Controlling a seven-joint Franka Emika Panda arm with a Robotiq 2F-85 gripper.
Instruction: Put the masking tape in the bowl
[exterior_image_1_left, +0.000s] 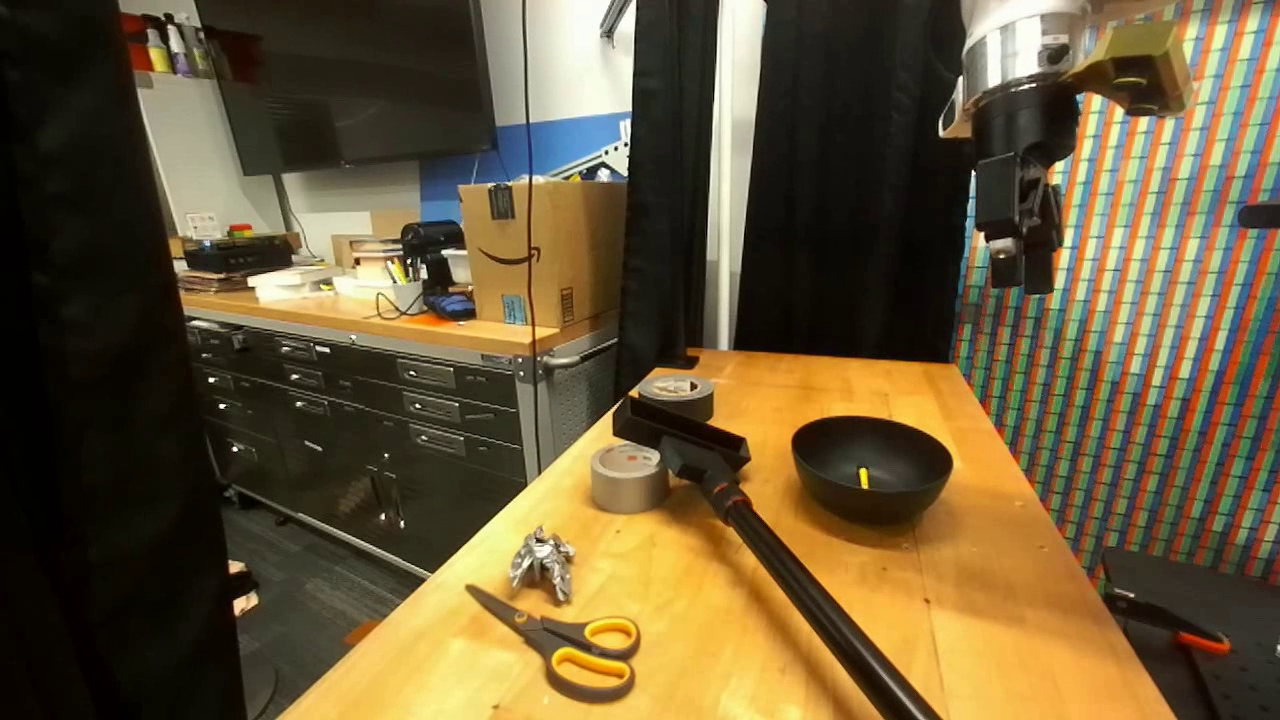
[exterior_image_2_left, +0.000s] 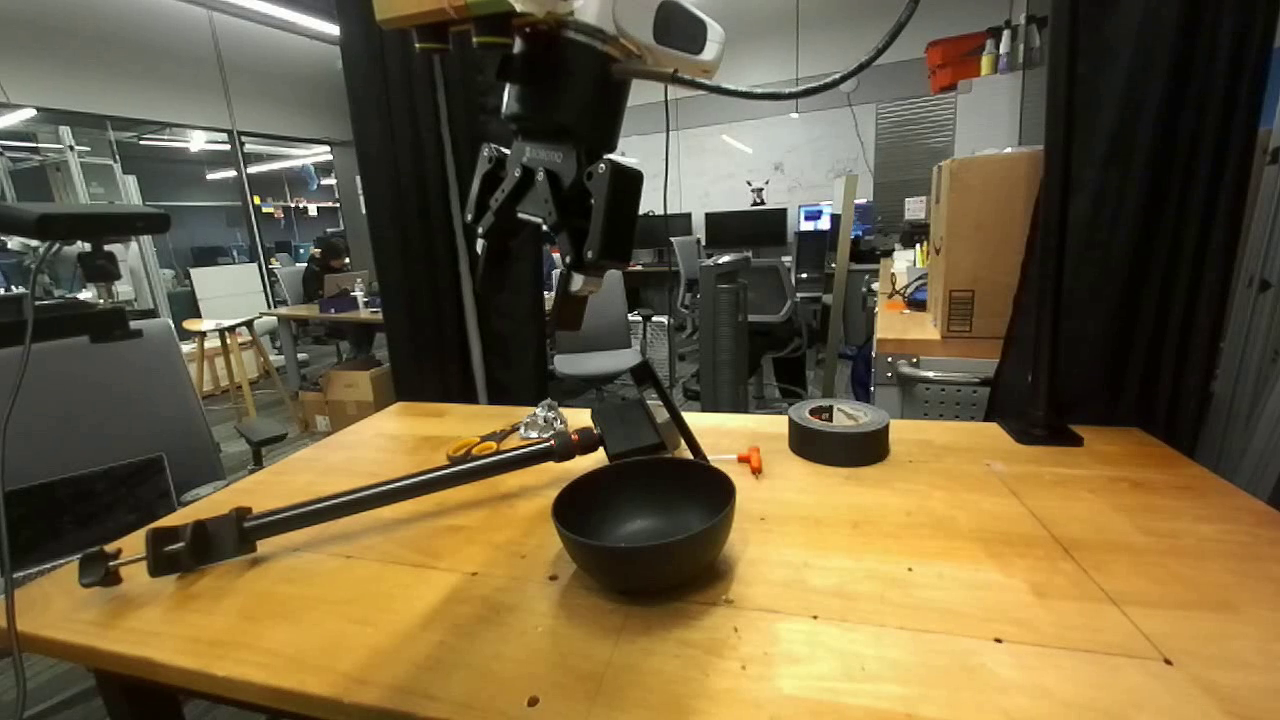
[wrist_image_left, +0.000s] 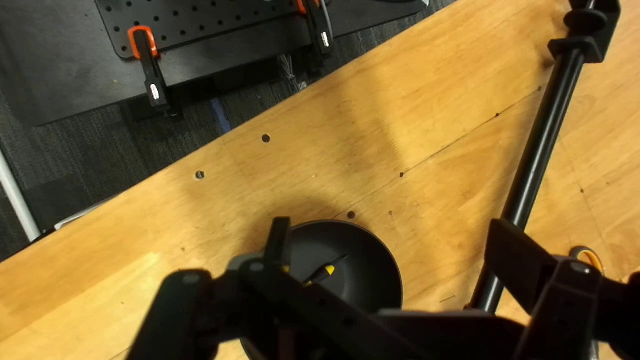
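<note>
The masking tape (exterior_image_1_left: 630, 490) is a pale grey roll lying flat on the wooden table, beside the head of a black pole. In an exterior view it is almost wholly hidden behind that head; in the wrist view it is out of sight. The black bowl (exterior_image_1_left: 905, 465) stands upright on the table and also shows in an exterior view (exterior_image_2_left: 645, 545). In the wrist view the bowl (wrist_image_left: 372, 272) holds a small black and yellow tool (wrist_image_left: 325, 271). My gripper (exterior_image_1_left: 1022, 272) is high above the table, open and empty; it also shows in an exterior view (exterior_image_2_left: 525, 290) and the wrist view (wrist_image_left: 392, 245).
A black pole (exterior_image_1_left: 800, 590) with a bracket head (exterior_image_1_left: 690, 435) lies between tape and bowl. A darker tape roll (exterior_image_1_left: 685, 398) lies behind the head. Crumpled foil (exterior_image_1_left: 542, 565) and scissors (exterior_image_1_left: 570, 645) lie near the table's edge. An orange-handled tool (exterior_image_2_left: 750, 459) lies behind the bowl.
</note>
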